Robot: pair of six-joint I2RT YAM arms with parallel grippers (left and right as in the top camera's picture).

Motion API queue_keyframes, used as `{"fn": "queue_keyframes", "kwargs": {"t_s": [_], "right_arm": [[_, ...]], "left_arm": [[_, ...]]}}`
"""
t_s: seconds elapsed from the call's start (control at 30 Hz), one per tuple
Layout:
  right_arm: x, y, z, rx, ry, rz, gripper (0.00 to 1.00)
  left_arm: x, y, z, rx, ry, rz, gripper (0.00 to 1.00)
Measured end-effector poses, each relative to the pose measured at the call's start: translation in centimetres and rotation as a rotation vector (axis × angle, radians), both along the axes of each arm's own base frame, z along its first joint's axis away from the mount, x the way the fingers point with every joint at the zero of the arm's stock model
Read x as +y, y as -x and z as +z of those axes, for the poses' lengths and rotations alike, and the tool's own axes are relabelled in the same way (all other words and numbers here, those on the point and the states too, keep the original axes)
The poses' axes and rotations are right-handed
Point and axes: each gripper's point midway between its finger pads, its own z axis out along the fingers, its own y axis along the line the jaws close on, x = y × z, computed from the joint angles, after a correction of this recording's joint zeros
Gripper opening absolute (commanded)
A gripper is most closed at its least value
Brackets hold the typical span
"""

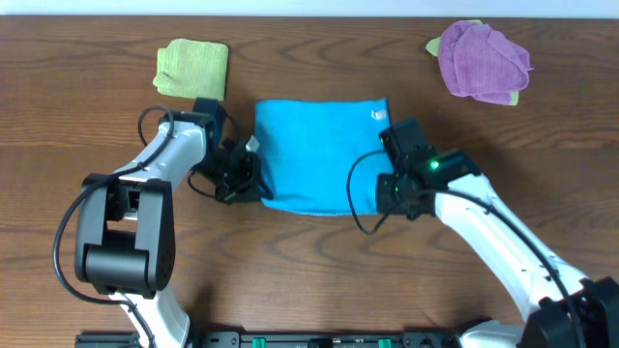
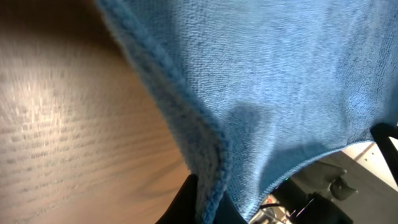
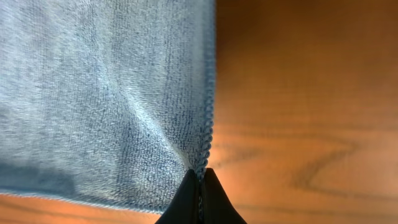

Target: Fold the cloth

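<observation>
Cloth [image 1: 319, 155], blue, is at the middle of the counter [image 1: 77, 116] with its near edge lifted, with a small white mark near its far right corner. I judge the left gripper [image 1: 244, 180] to be clamped on the hem at the near left corner, because the left wrist view shows the hem running between its dark fingers. The right gripper [image 1: 389, 189] is closed tight on the hem at the near right corner, and the fabric puckers toward the pinch.

Risks:
- Each hold takes only the edge binding, so a fast lift could pull the hem free.
- Unequal travel of the two arms would skew the fold.

A green cloth [image 1: 192, 69] sits toward the far left corner and a purple cloth [image 1: 482, 60] at the far right corner. Both are apart from the work. I see nothing blocking the path toward the far edge.
</observation>
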Motion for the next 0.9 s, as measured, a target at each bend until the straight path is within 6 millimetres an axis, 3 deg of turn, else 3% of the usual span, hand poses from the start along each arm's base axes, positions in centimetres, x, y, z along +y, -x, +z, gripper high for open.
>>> {"fn": "queue_keyframes", "kwargs": {"t_s": [0.13,0.27,0.43,0.57,0.9], "right_arm": [[0.2,1.9,-0.6,0.017,-0.006,-0.001,0.01],[0.6,1.8,-0.4,-0.005,-0.023,-0.008,0.02],[1.8,-0.8,0.3,-0.115,-0.075,-0.021,0.01],[2.4,-3.7,1.5,-0.247,-0.098,-0.038,0.01],[1.3,-8.6,3.3,-0.441,-0.098,-0.119,0.01]], "left_arm": [[0.2,1.9,-0.7,0.042,0.002,-0.004,0.06],[0.2,1.9,0.6,-0.01,0.009,-0.001,0.06],[-0.1,-0.5,2.4,-0.142,0.018,0.044,0.06],[-0.1,-2.9,2.6,-0.215,0.01,0.105,0.06],[0.4,-9.6,3.6,-0.417,-0.028,0.28,0.06]]}}
